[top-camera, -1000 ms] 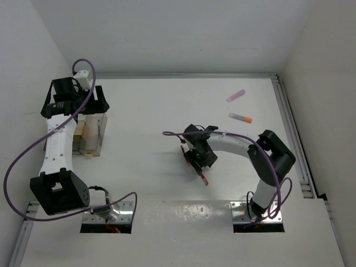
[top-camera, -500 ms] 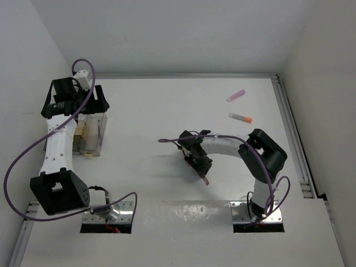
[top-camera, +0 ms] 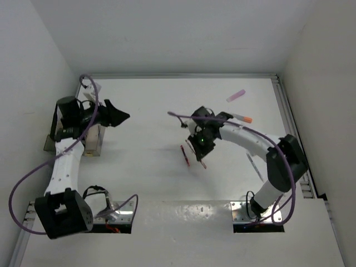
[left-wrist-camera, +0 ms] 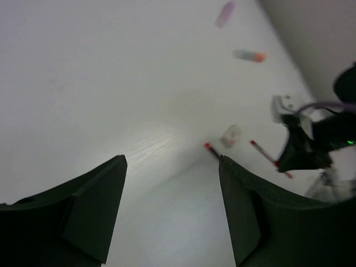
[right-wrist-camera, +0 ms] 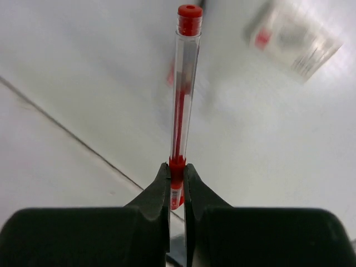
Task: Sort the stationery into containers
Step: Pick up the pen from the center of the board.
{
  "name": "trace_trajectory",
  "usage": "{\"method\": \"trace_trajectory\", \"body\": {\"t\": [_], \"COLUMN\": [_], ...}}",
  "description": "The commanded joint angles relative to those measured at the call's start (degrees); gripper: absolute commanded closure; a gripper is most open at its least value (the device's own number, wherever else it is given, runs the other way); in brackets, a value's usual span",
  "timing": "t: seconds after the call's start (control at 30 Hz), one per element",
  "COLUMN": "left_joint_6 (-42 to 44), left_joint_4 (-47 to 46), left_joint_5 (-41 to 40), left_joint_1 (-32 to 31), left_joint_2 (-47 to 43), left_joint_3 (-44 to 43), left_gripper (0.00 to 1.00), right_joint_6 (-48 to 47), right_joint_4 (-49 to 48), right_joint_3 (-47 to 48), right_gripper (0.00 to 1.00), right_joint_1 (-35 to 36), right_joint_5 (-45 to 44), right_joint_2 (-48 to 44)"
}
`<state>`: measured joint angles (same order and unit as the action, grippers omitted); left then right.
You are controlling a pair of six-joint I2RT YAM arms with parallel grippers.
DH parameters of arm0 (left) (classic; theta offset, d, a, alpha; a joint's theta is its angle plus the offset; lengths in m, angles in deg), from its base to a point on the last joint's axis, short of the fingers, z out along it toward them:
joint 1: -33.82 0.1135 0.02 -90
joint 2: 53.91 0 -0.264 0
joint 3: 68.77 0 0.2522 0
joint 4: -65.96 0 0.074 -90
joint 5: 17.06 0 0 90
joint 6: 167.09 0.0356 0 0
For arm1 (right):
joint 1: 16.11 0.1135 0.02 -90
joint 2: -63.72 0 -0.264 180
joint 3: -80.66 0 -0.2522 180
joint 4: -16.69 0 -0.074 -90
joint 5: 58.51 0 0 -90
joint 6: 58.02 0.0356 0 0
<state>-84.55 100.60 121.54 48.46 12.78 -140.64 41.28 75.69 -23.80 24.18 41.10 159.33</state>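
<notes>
My right gripper (right-wrist-camera: 176, 168) is shut on a red pen (right-wrist-camera: 182, 83) close to its tip end, and the pen sticks straight out from the jaws above the table. From above, that gripper (top-camera: 200, 148) hangs over the table's middle. A second red pen (top-camera: 185, 154) lies just left of it. A whitish eraser (right-wrist-camera: 292, 41) lies beyond the held pen. My left gripper (left-wrist-camera: 172, 162) is open and empty, out to the right of the containers (top-camera: 95, 146). A pink marker (top-camera: 236, 95) lies at the far right.
An orange-capped pen (top-camera: 241, 117) lies below the pink marker, close to the right arm's forearm. A raised rail (top-camera: 292, 128) runs along the table's right edge. The left arm partly covers the containers by the left wall.
The right gripper closed on the red pen and lifted it, moving away from the near edge. The left arm swung off the containers, rightward over the table.
</notes>
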Motion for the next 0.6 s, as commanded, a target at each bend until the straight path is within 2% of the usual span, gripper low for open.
{"method": "trace_trajectory", "body": {"t": [0.0,0.03,0.07,0.1,0.2,0.3,0.37,0.47,0.57], "left_joint_6": [-22.2,-26.9,-31.1,-36.2,-37.4,-39.7,-44.1,-48.5,-57.0], "left_joint_4": [-30.0,-35.9,-44.7,-47.7,-49.0,-49.3,-54.2,-59.4,-66.8], "left_joint_5": [18.5,18.5,17.9,17.8,15.6,13.2,9.9,8.2,6.7], "left_joint_1": [-0.6,-0.9,-1.5,-3.2,-9.3,-14.0,-18.6,-21.0,-22.5], "left_joint_2": [-8.1,-10.0,-12.3,-12.9,-13.3,-12.6,-11.9,-10.0,-7.7], "left_joint_3": [10.3,15.6,17.2,18.0,15.2,12.1,11.9,11.2,11.0], "left_gripper": [0.27,0.26,0.25,0.24,0.24,0.27,0.28,0.30,0.31], "right_joint_6": [-2.5,-1.4,-0.2,2.9,10.3,20.1,25.9,28.5,28.6], "right_joint_4": [-0.3,0.0,-0.5,-1.1,-8.0,-14.5,-24.6,-28.4,-29.0], "right_joint_3": [11.6,14.4,20.1,23.0,32.1,33.2,31.7,30.5,30.8], "right_gripper": [1.00,1.00,1.00,1.00,1.00,1.00,1.00,1.00,1.00], "right_joint_1": [-3.9,-6.4,-7.2,-7.7,-8.4,-8.1,-6.8,-5.5,-4.1], "right_joint_5": [12.5,19.1,21.7,23.9,31.3,34.9,37.2,38.2,38.8], "right_joint_2": [-5.2,-5.1,-4.9,-4.4,-2.8,-2.0,-2.2,-2.4,-2.4]}}
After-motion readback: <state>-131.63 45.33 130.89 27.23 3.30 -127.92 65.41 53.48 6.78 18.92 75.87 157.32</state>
